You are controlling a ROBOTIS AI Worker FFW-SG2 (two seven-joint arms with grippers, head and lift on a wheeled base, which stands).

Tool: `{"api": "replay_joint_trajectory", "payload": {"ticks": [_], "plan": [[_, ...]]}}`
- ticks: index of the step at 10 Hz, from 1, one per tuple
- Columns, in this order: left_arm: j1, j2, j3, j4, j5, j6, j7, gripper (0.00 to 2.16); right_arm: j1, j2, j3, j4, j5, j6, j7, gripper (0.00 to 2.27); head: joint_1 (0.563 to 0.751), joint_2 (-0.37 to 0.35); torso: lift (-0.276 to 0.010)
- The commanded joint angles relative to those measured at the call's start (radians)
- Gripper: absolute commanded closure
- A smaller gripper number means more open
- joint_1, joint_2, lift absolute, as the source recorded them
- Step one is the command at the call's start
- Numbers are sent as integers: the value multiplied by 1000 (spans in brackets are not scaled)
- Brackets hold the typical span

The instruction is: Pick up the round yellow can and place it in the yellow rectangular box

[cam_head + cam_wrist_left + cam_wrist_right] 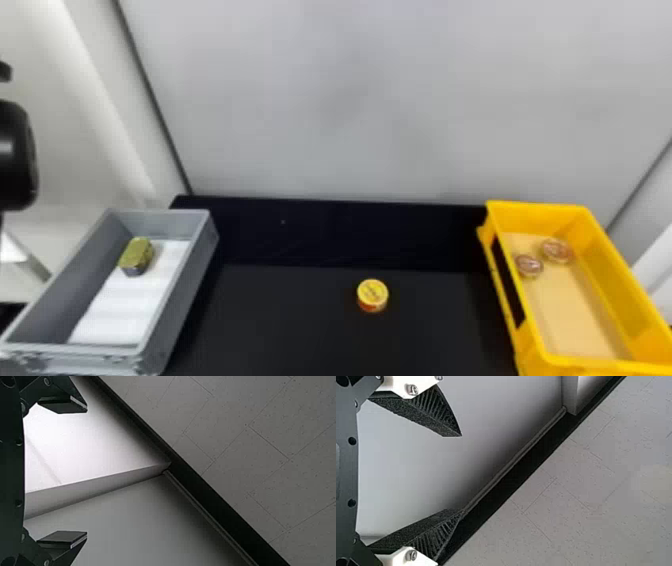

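Left gripper (86,472) and right gripper (462,473) have empty, parted jaws. Best lower the right one centrally over the round yellow can (372,295) on the black counter (280,325) (it's squat, so go low) before squeezing.

1. You have a wide lane between the grey box (159,215) and the can (372,296), and a narrower one between the can and the yellow box (540,207).
2. That box's side wall blocks your low path; its top is open.
3. Inside, two tins (556,250) crowd the far end; you have room nearer.
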Motion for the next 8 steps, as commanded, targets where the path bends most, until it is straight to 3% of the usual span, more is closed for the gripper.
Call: {"api": "replay_joint_trajectory", "payload": {"ticks": [1, 3, 4, 6, 8], "plan": [[-6, 0, -4, 0, 0, 3, -1, 154, 1, 19, -37, -25, -198, 181, -26, 117, 663, 54, -10], [-17, 0, -14, 0, 0, 4, -3, 154, -18, 49, -79, -39, -346, 392, -30, 127, 663, 54, -10], [-18, -1, -15, 0, 2, 4, -4, 154, -25, 79, -94, -35, -369, 488, -3, 139, 663, 54, -10], [-28, -1, -21, -3, 3, 4, -6, 154, -55, 151, -126, -18, -378, 743, 109, 147, 663, 54, -10], [-37, -1, -26, -11, 5, 10, -9, 154, -97, 198, -145, 65, -373, 969, 321, 127, 663, 54, -10]]}}
